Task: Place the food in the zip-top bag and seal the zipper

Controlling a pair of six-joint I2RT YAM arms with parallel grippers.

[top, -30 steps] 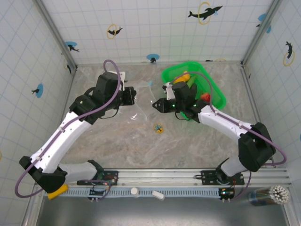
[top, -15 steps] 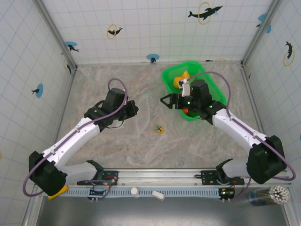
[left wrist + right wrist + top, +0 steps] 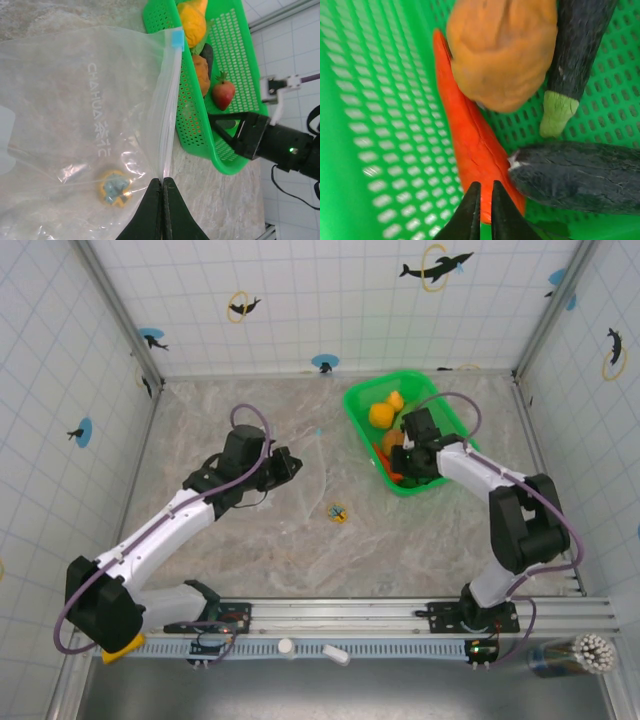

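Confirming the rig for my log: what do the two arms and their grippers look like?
The left arm and right arm: white links, black joints and bases, a purple cable looped along each. The left gripper and right gripper: slim black fingers tapering to points. A green light glows on the right wrist.

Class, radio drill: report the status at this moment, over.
Left gripper shut on zipper of zip-top bag. Right gripper moving over carrot in green basket. Nothing bagged yet; yellow trinket shows through bag.

zip-top bag (image 3: 60, 115): "CHAHUA" + Chinese chars, faint print
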